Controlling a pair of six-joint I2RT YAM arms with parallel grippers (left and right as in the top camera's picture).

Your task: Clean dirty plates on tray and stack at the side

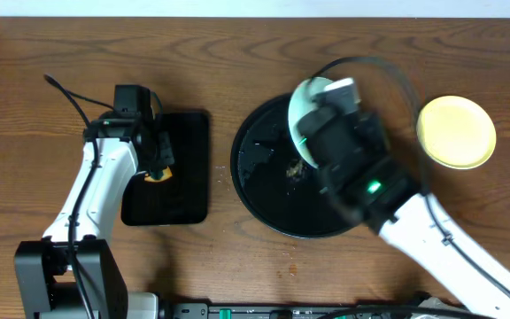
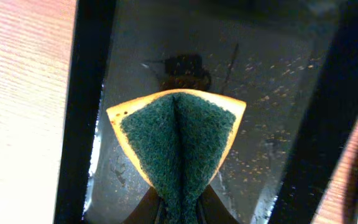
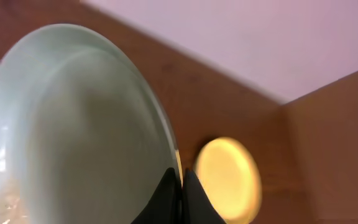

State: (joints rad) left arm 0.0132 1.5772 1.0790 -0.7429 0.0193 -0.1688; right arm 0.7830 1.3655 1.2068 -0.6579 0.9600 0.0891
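A pale mint-blue plate [image 1: 303, 108] [image 3: 73, 124] is held tilted on edge above the far side of the round black tray [image 1: 255, 190]. My right gripper [image 1: 324, 122] [image 3: 180, 177] is shut on that plate's rim. Brown crumbs [image 1: 295, 170] lie on the tray below the plate. The pale yellow plate [image 1: 455, 132] [image 3: 227, 177] lies flat on the table to the right of the tray. My left gripper [image 1: 153, 164] [image 2: 180, 199] is shut on a folded sponge [image 1: 158, 175] [image 2: 178, 137], yellow with a green scouring face, over at the left.
The sponge hangs over a smaller rectangular black tray [image 1: 180, 190] [image 2: 278, 93], wet and speckled with crumbs. Black cables arc over the right arm. Bare wooden table lies between the two trays and along the near edge.
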